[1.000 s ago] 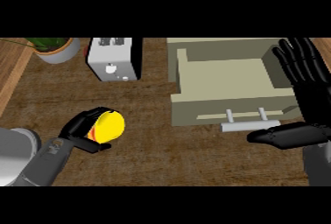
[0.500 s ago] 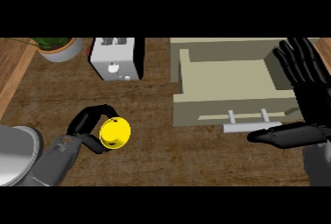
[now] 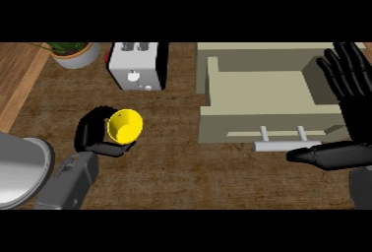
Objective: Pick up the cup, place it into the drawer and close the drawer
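- Left hand (image 3: 94, 135) is clenched round the yellow cup (image 3: 123, 125), with black fingers curling behind and beneath it. The cup sits at the left middle of the bench (image 3: 218, 182), tilted, with a round yellow face turned up and to the right.
- We cannot tell whether the cup touches the bench or hangs just above it.
- Between the cup and the drawer's front we see a bare stretch of brown bench, and more of it runs along the near side.
- A white toaster (image 3: 134, 66) stands beyond the cup, near the far edge. A potted plant (image 3: 73, 54) stands to the left of the toaster, in the far left corner.
- The beige drawer (image 3: 262, 91) is pulled open at the right. Its pale floor shows from wall to wall, and its bar handle (image 3: 283, 143) faces us.
- Right hand (image 3: 355, 113) rests at the right edge beside the drawer, released. Its fingers are straight and point away from us, and its thumb lies just right of the handle.
- The left forearm (image 3: 69, 182), grey, rises from the lower left edge and slants up toward the cup.
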Motion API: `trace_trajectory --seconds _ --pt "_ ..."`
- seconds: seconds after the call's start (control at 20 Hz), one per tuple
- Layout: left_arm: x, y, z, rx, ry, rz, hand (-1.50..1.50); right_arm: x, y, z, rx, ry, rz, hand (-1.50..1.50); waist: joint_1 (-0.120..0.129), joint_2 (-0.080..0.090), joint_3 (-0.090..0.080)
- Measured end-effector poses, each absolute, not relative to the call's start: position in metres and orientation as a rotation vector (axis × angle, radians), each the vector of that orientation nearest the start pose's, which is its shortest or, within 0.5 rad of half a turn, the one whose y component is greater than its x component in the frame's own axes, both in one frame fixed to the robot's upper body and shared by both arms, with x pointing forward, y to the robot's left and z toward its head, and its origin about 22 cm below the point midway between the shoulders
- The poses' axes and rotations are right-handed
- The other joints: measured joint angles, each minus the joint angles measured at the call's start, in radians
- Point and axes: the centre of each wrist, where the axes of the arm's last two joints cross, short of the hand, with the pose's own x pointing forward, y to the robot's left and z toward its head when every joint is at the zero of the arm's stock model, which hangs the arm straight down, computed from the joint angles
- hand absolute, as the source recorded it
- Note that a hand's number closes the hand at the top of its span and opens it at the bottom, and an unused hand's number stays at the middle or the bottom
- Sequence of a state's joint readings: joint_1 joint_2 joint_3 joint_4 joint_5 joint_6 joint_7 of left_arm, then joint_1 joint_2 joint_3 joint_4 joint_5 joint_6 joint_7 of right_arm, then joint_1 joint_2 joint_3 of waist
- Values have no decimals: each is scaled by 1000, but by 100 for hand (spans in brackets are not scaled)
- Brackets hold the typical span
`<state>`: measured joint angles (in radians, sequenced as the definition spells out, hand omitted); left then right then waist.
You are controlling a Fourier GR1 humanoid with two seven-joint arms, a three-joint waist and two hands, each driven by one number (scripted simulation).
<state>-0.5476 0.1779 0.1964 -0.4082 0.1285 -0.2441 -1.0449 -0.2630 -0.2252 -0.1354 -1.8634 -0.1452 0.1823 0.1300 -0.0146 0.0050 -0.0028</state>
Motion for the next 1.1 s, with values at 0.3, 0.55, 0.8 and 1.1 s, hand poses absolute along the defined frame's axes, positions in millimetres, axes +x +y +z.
trace_trajectory --seconds 0.3,0.55,0.8,1.1 --pt "360 243 -57 -186 -2093 72 150 274 -268 153 26 -1976 266 -150 13 -6 3" --pt "389 199 -3 -250 -2148 0 150 273 -271 146 10 -1976 260 -150 20 -10 4" --pt "407 150 62 -278 -2162 -70 150 278 -272 146 -3 -1979 261 -150 21 -11 4" --pt "421 102 127 -253 -2150 -137 150 276 -278 147 -3 -1984 258 -150 5 -7 3"
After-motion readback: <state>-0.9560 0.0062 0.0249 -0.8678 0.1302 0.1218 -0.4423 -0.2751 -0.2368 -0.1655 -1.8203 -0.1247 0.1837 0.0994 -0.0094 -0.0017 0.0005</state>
